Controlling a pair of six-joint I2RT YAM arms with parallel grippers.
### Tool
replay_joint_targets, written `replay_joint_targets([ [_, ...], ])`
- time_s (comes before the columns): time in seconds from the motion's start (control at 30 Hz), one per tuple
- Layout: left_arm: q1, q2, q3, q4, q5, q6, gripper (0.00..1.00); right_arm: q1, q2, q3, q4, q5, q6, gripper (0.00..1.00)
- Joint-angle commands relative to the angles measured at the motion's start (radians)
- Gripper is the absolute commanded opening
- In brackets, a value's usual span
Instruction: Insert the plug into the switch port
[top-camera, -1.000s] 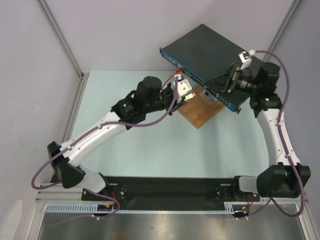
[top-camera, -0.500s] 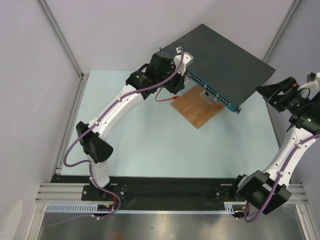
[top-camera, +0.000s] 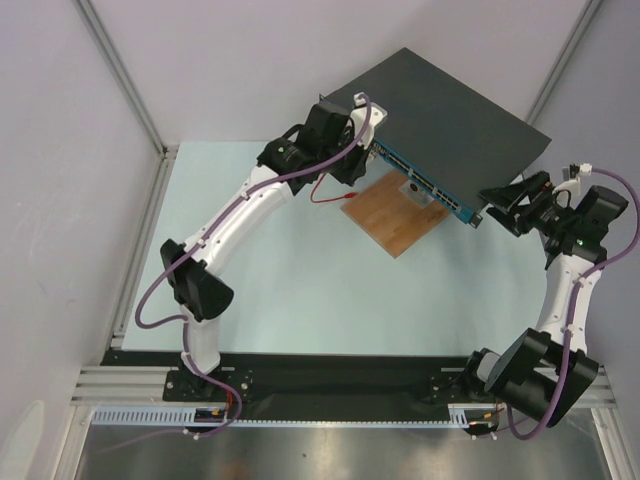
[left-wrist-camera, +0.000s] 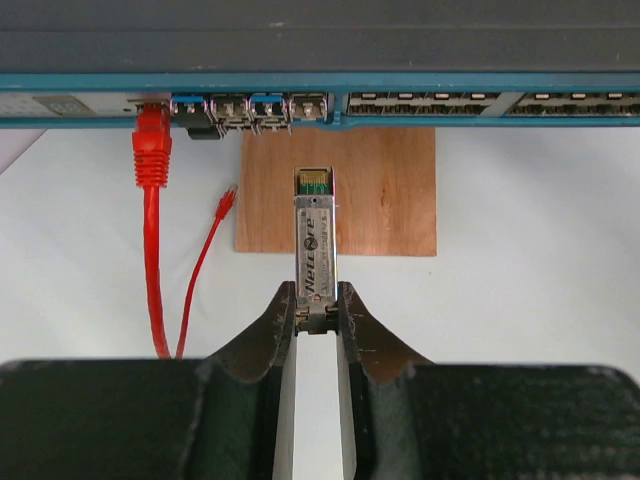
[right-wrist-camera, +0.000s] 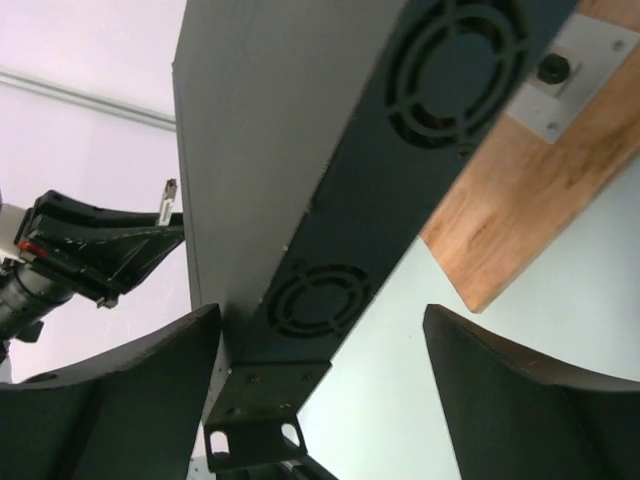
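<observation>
— Swung back toward switch end with right gripper: spread wide, straddling it, gripping nothing.
— And left gripper?
— Pinched narrow on plug; lengthwise straight ahead, nose toward ports, just short.

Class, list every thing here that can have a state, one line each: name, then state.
switch: one port taken by the red cable.
red cable: one end plugged in, the other loose.
plug: gripped, facing the ports, not yet inserted.
left pincer: shut on the plug.
right pincer: open, astride the switch's end.
</observation>
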Motion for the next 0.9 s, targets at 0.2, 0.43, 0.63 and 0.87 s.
replay_joint_targets([
  [0.2, 0.001, 0.061, 0.089, 0.011, 0.019, -0.013, 0.0, 0.036, -0.02, -0.054, 0.254, 0.02, 0.156, 0.48],
  [0.43, -0.001, 0.081, 0.098, 0.014, 0.022, -0.022, 0.0, 0.042, -0.03, -0.075, 0.309, 0.032, 0.198, 0.16],
  [0.63, -0.005, 0.095, 0.118, 0.016, 0.019, -0.025, 0.0, 0.052, -0.037, -0.085, 0.319, 0.038, 0.205, 0.0],
  [0.87, -0.013, 0.113, 0.14, 0.019, 0.013, -0.022, 0.0, 0.061, -0.043, -0.082, 0.317, 0.037, 0.195, 0.0],
])
